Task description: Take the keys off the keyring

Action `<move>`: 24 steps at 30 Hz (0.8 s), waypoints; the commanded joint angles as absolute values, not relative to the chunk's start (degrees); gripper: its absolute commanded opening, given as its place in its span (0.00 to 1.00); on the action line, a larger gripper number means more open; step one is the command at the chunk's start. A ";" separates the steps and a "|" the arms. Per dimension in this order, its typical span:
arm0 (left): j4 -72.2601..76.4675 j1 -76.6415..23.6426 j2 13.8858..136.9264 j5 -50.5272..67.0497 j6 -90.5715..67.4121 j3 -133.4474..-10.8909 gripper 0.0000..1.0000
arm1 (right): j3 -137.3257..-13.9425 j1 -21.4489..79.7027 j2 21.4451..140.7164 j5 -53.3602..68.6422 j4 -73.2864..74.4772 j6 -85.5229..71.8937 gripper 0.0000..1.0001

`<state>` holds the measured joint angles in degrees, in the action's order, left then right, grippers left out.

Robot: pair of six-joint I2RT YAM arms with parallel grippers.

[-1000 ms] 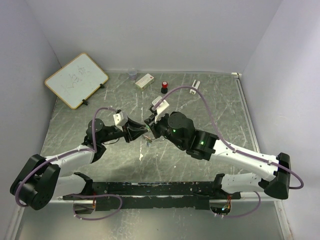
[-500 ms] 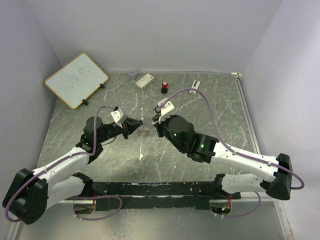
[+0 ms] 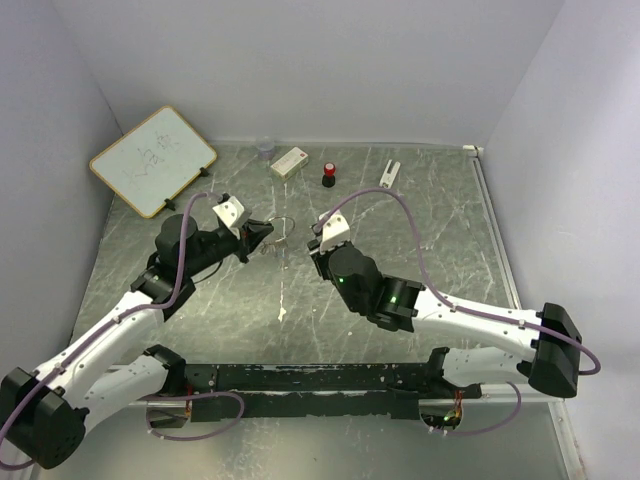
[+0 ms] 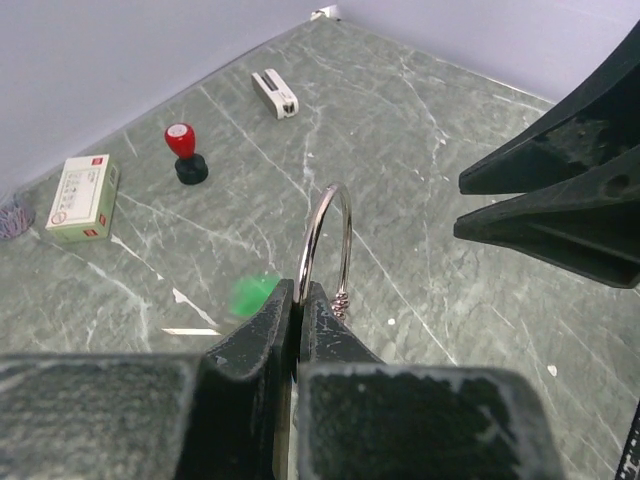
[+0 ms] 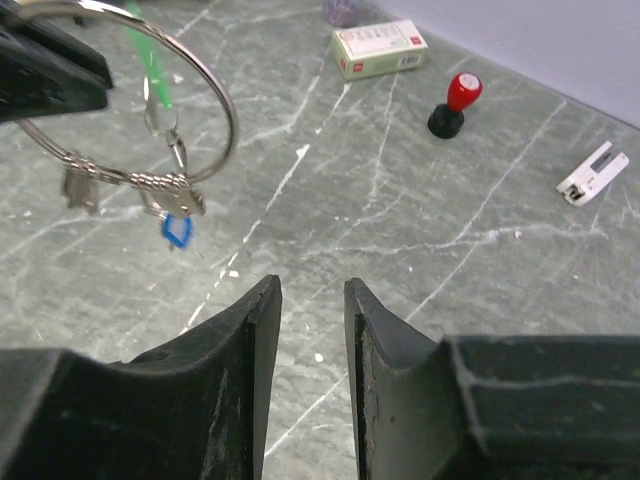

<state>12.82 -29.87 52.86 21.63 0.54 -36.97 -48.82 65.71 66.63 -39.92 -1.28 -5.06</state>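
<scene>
- Left gripper (image 4: 298, 300) is clamped tight on the keyring (image 4: 318, 232), pinching the wire at its low edge. Ring stands upright above the fingertips, lifted off the table (image 3: 460, 200).
- Top view: ring hangs in the air btwn the two arms, just ahead of the right gripper (image 5: 312, 295).
- Right gripper's jaws are only a narrow gap apart w/ nothing in them, and the ring sits up and to one side in its wrist view.
- Keys (image 5: 78, 188) dangle off the ring's bottom arc. Silvery ones are bunched near the left fingers, the green-headed key (image 5: 150, 60) shows through the ring's opening, and the blue-headed key (image 5: 177, 232) hangs lowest.
- Step in hand, I reckon: get the right gripper onto one key. No key is off yet, so the task is at its start.
- To do it well, go for the blue one, since it hangs lowest and looks clear of the bunch. Line the gap up w/ the flat of the key and close on head or blade, not on the wire.
- Left should hold dead steady, as loose keys swing w/ any jolt.
- Can't tell where the ring's split end is. The key must be worked round to it, so prob. small twists, not a straight tug.
- Risk: thin wire could slip in the left pinch if pulled hard.
- Red-capped knob (image 4: 183, 150) and small box (image 4: 83, 198) sit well apart at the back, no bother.
</scene>
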 commanded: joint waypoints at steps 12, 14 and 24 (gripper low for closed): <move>3.71 -32.22 49.74 24.34 -1.41 -44.21 0.07 | -22.85 66.01 54.64 -26.78 -31.50 -8.35 0.53; 3.31 -32.36 49.10 24.46 -1.85 -44.57 0.07 | -20.86 66.04 55.05 -24.85 -33.97 -9.04 0.59; 1.72 -32.85 47.39 26.44 -3.21 -45.19 0.07 | -20.15 66.01 62.18 -21.65 -43.61 -7.81 0.61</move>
